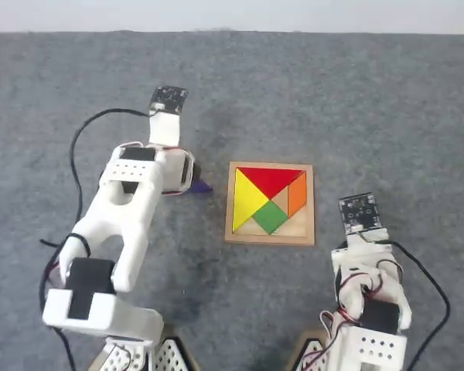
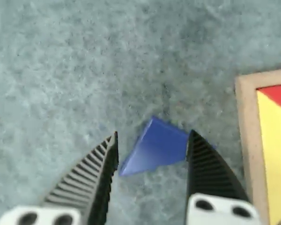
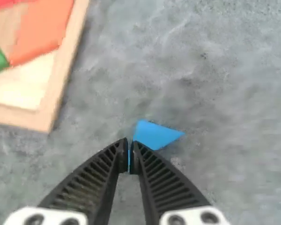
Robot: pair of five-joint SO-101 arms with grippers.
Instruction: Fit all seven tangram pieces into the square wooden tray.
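Note:
The square wooden tray [image 1: 231, 202] lies mid-table and holds a red triangle [image 1: 269, 179], a yellow triangle [image 1: 247, 199], a green square [image 1: 271, 217] and an orange piece [image 1: 297, 193]. Just left of the tray, a dark blue triangle [image 2: 155, 149] rests on the carpet between the open fingers of my left gripper [image 2: 153, 136]. That piece [image 1: 200, 185] peeks out beside the left arm's gripper [image 1: 189, 179]. My right gripper [image 3: 130, 142] is shut just above a light blue triangle [image 3: 154, 133], near the tray's corner [image 3: 47, 117].
Grey carpet covers the whole table. Bare wood [image 1: 295, 229] shows in the tray's near right part. The right arm's body [image 1: 367, 301] sits near the front right, the left arm's white body [image 1: 116, 232] at the left. Cables [image 1: 81, 143] trail beside both arms.

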